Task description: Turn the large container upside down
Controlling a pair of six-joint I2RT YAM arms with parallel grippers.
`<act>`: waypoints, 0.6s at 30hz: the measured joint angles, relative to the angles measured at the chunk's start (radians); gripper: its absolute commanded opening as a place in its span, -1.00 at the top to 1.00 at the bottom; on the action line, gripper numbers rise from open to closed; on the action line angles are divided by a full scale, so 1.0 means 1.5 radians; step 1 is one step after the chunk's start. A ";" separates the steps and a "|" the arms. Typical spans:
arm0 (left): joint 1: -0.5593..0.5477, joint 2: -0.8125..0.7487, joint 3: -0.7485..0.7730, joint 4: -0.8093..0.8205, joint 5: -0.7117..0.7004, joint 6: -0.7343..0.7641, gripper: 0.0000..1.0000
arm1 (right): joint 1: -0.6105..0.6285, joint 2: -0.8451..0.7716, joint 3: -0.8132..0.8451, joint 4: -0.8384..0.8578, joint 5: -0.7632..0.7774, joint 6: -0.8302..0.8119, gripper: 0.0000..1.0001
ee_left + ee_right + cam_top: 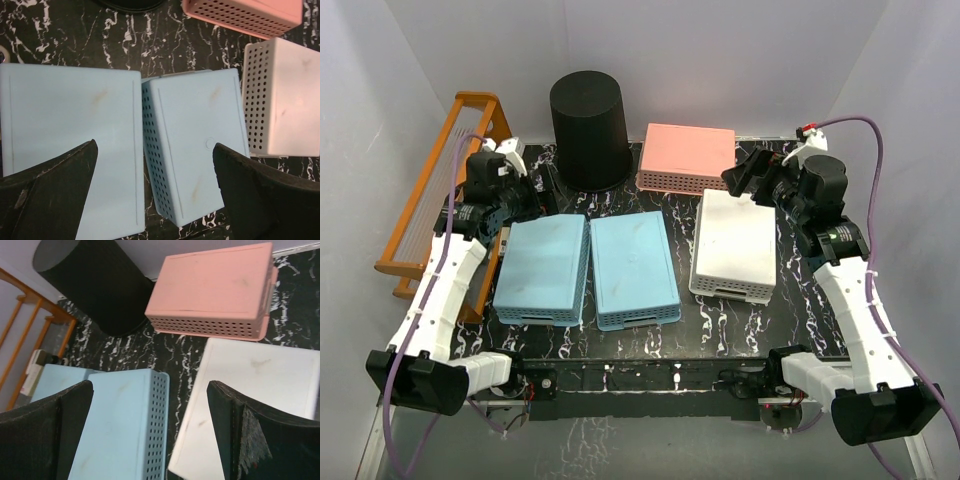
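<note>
At the back of the counter point(720, 330), the large container point(588, 130) stood mouth down.
Its closed bottom faced up, so I judged the turning done; my left hand point(154, 147) and right hand point(150, 385) were spread wide, empty, away from it.

A lab test cell: plain white walls point(720, 50) enclose a black marbled table point(730, 325).

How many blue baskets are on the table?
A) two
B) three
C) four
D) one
A: only the left blue basket and the right blue basket are blue, lying side by side; the others are a white basket and a pink basket.
</note>
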 measured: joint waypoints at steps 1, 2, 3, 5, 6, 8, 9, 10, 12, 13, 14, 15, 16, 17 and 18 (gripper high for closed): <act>0.000 -0.001 -0.006 0.000 -0.010 -0.003 -0.97 | 0.005 0.001 0.000 -0.001 0.010 -0.011 -0.96; 0.000 0.000 -0.013 -0.001 -0.017 -0.005 -0.97 | 0.007 0.001 0.000 -0.003 0.023 -0.024 -0.96; 0.000 0.000 -0.021 0.000 -0.020 -0.006 -0.97 | 0.008 0.002 0.000 -0.006 0.041 -0.038 -0.96; 0.000 -0.002 -0.038 0.004 -0.022 -0.010 -0.97 | 0.008 0.002 0.000 -0.016 0.081 -0.062 -0.96; 0.000 -0.004 -0.047 0.007 -0.023 -0.011 -0.97 | 0.008 0.002 0.000 -0.022 0.101 -0.072 -0.96; 0.000 -0.010 -0.062 0.017 -0.023 -0.016 -0.97 | 0.008 0.002 0.000 -0.030 0.135 -0.089 -0.96; 0.000 -0.013 -0.066 0.019 -0.023 -0.018 -0.97 | 0.008 0.001 -0.001 -0.032 0.153 -0.094 -0.97; 0.000 -0.015 -0.067 0.021 -0.023 -0.021 -0.97 | 0.008 -0.001 -0.002 -0.034 0.170 -0.097 -0.96; 0.000 -0.018 -0.067 0.031 -0.021 -0.023 -0.97 | 0.008 -0.007 -0.003 -0.035 0.203 -0.098 -0.96; 0.000 -0.018 -0.067 0.036 -0.016 -0.023 -0.97 | 0.008 -0.010 -0.004 -0.035 0.215 -0.098 -0.96; 0.000 -0.018 -0.067 0.038 -0.011 -0.022 -0.97 | 0.008 -0.012 -0.004 -0.035 0.225 -0.098 -0.96; 0.000 -0.018 -0.067 0.040 0.000 -0.022 -0.97 | 0.008 -0.015 -0.005 -0.036 0.235 -0.098 -0.96; 0.000 -0.018 -0.067 0.042 0.010 -0.022 -0.97 | 0.008 -0.016 -0.005 -0.036 0.241 -0.098 -0.96; 0.000 -0.018 -0.067 0.044 0.019 -0.021 -0.97 | 0.008 -0.017 -0.006 -0.036 0.247 -0.098 -0.96; 0.000 -0.018 -0.067 0.046 0.026 -0.021 -0.97 | 0.008 -0.017 -0.006 -0.037 0.252 -0.098 -0.96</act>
